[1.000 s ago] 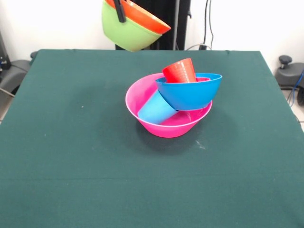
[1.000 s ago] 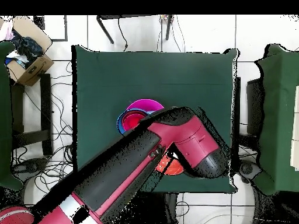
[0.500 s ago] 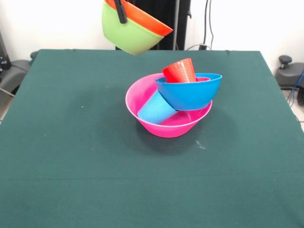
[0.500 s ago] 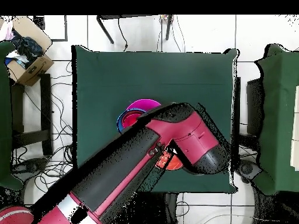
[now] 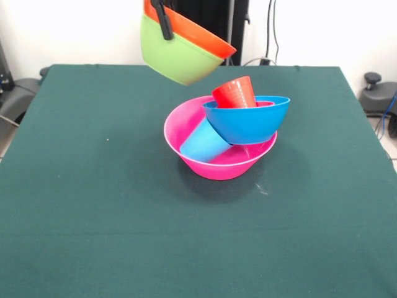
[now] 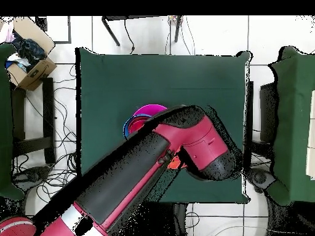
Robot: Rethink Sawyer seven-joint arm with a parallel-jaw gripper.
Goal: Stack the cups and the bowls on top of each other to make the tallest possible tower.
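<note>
Tool (image 5: 163,18) clamped on near rim of green bowl (image 5: 177,59) with orange bowl (image 5: 195,32) nested inside, pair tilted, held clear above counter (image 5: 93,186). Tower sits lower and right in front view: pink bowl (image 5: 186,133) as base, light blue cup (image 5: 203,143) lying inside, blue bowl (image 5: 245,121) canted on it, red cup (image 5: 236,93) in that. Next move likely needs carry right and toward camera, then down over blue bowl. Uneven top, likely slip risk.

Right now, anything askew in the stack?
Yes. The light blue cup lies on its side in the pink bowl, so the blue bowl sits tilted on it, with the red cup leaning inside.
</note>
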